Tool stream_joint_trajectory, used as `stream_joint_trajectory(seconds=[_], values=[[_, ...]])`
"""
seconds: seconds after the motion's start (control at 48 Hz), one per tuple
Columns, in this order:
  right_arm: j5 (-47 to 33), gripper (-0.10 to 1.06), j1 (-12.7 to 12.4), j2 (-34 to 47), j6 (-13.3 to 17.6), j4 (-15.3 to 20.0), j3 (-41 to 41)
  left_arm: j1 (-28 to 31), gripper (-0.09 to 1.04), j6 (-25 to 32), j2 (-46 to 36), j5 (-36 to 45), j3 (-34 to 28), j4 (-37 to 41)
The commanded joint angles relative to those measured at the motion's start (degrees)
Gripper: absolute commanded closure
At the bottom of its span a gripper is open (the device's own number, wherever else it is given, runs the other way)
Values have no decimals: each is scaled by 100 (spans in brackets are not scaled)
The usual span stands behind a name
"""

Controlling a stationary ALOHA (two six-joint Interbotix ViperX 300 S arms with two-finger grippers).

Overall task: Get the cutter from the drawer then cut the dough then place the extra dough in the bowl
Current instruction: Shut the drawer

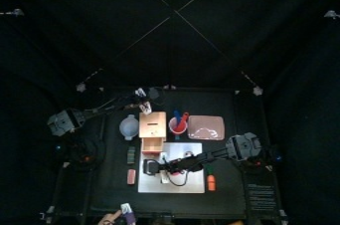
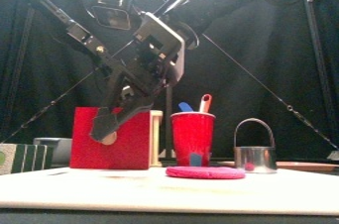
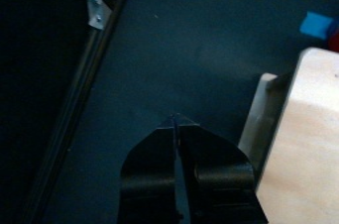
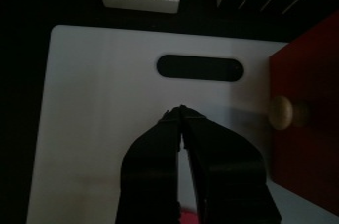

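The cutter (image 2: 255, 149) stands upright outside the drawer with its wire handle up, just to the right of the red cup (image 2: 193, 137). The fetching step therefore looks done, and cutting should come next. The dough (image 2: 205, 172) lies flat as a pink disc on the white board (image 4: 106, 99), in front of the cup. It appears uncut and is placed where the cutter could be pressed straight down on it. The wooden box (image 1: 153, 126) sits behind the board, its red drawer front (image 4: 307, 69) and knob facing the board. The drawer is pulled out. The right gripper (image 4: 179, 119) hangs over the board near the drawer front, its jaws pressed together, empty and touching nothing. The left gripper (image 3: 172, 121) hovers over bare table beside the box, its jaws likewise closed on nothing. The blue-grey bowl (image 1: 127, 126) sits left of the box, ready for the extra dough.
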Motion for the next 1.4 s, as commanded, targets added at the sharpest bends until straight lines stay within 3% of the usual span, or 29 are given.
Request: stream_joint_trajectory(seconds=[0.021, 0.125, 0.229, 0.417, 0.958, 1.396], values=[[-26, 79, -35, -62, -18, -18, -229, -18, 62, 809, 18, 211, -299, -940], [-18, 79, -88, 0, -44, -26, -308, 26, 62, 1521, 70, 439, -369, -1802], [-26, 78, -176, 105, -62, -35, -422, 88, 63, 1881, 114, 694, -439, -2118], [9, 78, -439, 211, -62, -62, -606, 88, 63, 1872, 202, 773, -519, -2030], [404, 78, -1081, 229, -70, -870, -756, 88, 63, 1863, 308, 747, -483, -1881], [387, 78, -1617, 229, -70, -1169, -844, 97, 63, 1890, 369, 299, -545, -1661]])
